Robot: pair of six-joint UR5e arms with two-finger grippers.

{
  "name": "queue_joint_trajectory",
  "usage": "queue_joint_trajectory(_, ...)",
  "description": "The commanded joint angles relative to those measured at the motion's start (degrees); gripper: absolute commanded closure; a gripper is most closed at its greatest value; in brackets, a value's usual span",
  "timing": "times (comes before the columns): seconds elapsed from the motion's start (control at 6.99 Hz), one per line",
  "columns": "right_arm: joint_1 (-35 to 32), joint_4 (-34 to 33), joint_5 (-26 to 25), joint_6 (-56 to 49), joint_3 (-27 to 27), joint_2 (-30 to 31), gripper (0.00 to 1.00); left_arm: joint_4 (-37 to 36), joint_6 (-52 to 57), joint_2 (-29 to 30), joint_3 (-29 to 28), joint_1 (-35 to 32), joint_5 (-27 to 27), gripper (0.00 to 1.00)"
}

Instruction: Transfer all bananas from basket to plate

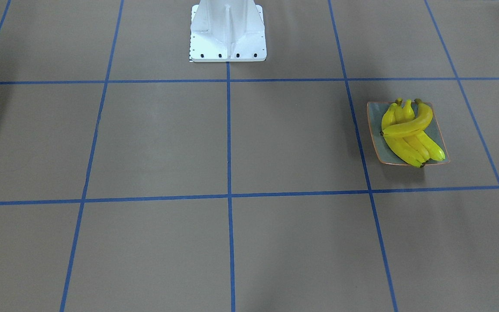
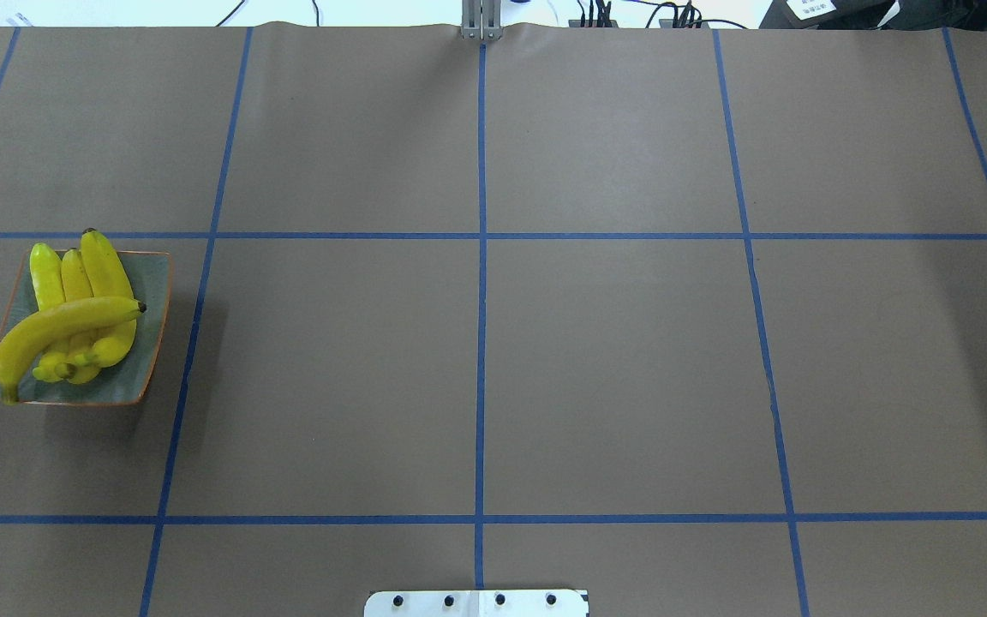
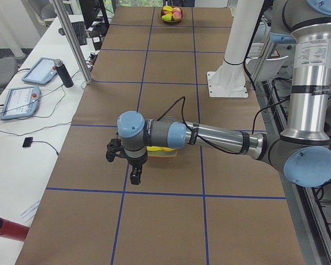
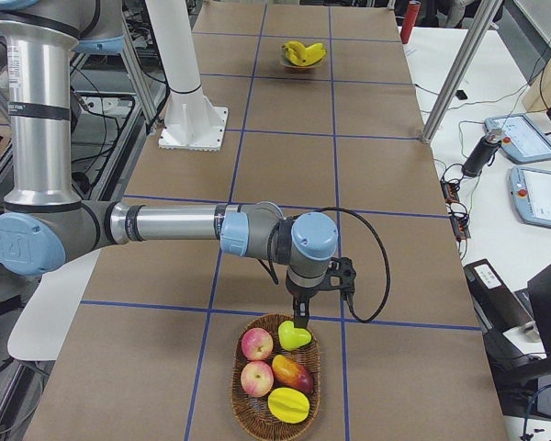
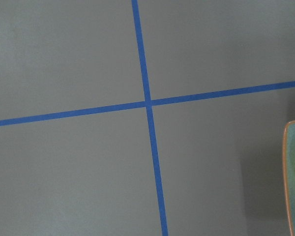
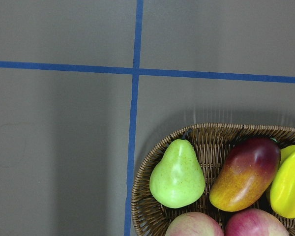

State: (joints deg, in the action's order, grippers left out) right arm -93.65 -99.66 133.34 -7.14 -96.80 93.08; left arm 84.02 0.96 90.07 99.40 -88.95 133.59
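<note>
Several yellow bananas (image 2: 74,321) lie piled on the grey-blue plate (image 2: 146,343) at the table's left: three side by side and one across them. The bananas (image 1: 409,130) and the plate (image 1: 377,115) show the same in the front view. My left gripper (image 3: 135,178) hangs beside the plate (image 3: 168,153), which is mostly hidden behind the wrist; I cannot tell whether it is open or shut. The plate's rim (image 5: 288,172) shows at the left wrist view's edge. My right gripper (image 4: 300,320) hovers at the far rim of the wicker basket (image 4: 243,404); I cannot tell its state either.
The basket (image 6: 206,130) holds a green pear (image 6: 177,177), a mango (image 6: 246,172), a yellow fruit (image 6: 290,184) and apples. The white robot base (image 1: 228,34) stands at mid-table. Tablets (image 3: 19,99) and a post (image 3: 71,38) are on the side bench.
</note>
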Motion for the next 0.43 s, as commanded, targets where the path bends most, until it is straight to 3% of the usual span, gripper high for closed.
queue_joint_trajectory(0.0, -1.6, 0.0, 0.7, 0.8, 1.7, 0.2, 0.0, 0.0, -0.6, -1.0, -0.5, 0.0, 0.0, 0.0)
queue_joint_trajectory(0.29, -2.8, 0.0, 3.7, 1.0, 2.7, 0.0, 0.0, -0.1, -0.9, -1.8, -0.7, -0.2, 0.0, 0.0)
